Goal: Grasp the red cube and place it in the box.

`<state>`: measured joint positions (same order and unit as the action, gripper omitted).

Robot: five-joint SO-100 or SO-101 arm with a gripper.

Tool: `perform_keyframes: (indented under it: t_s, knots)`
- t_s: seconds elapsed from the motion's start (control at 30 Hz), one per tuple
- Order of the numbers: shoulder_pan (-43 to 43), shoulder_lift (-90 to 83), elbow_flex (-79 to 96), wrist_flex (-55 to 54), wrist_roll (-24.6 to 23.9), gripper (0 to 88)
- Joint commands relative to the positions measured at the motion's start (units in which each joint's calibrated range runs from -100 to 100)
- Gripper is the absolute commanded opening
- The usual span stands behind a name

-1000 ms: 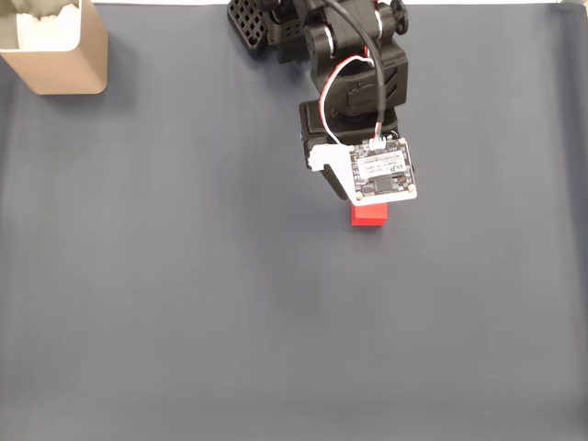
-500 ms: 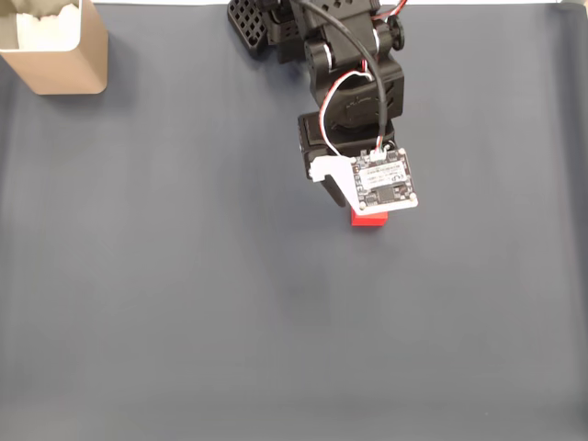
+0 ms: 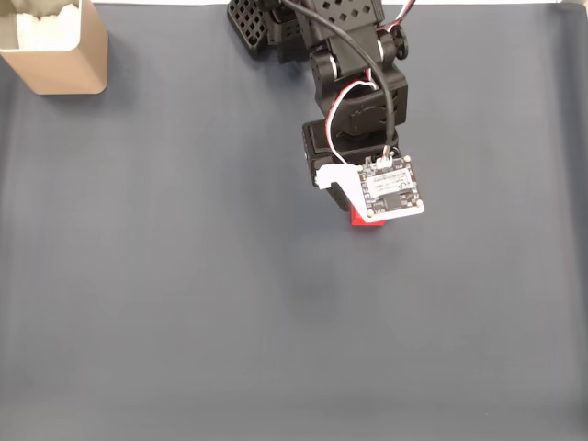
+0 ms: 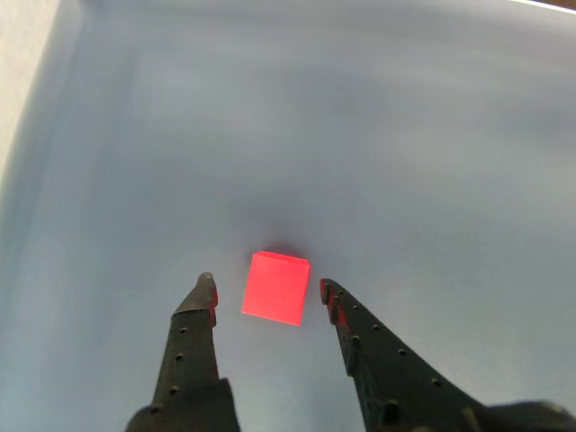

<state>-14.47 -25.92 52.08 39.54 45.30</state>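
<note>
Arm head is seen shifted lower in frame versus a second ago; more of the red cube [image 4: 276, 286] is now covered in the fixed view; descent for grasp is judged underway; gripper [image 4: 267, 291] fingers are spread apart, cube between tips, untouched; box [image 3: 55, 48] sits upper left, cropped by frame edge; contents unclear.

The arm [image 3: 354, 64] was matte black plastic, with red-and-white cables looping to a white circuit board [image 3: 392, 188]; the claw [image 4: 265, 295] had tapered, screw-dotted black fingers [image 4: 189, 346].
</note>
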Motion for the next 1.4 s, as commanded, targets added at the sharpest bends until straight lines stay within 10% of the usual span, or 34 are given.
perform_keyframes:
  t_s: [0.0,1.37]
  knots:
    - [-0.66,0.36,-0.89,-1.01,-0.15,26.5]
    - [-2.22,4.00,-0.80,-2.98,-1.51,23.0]
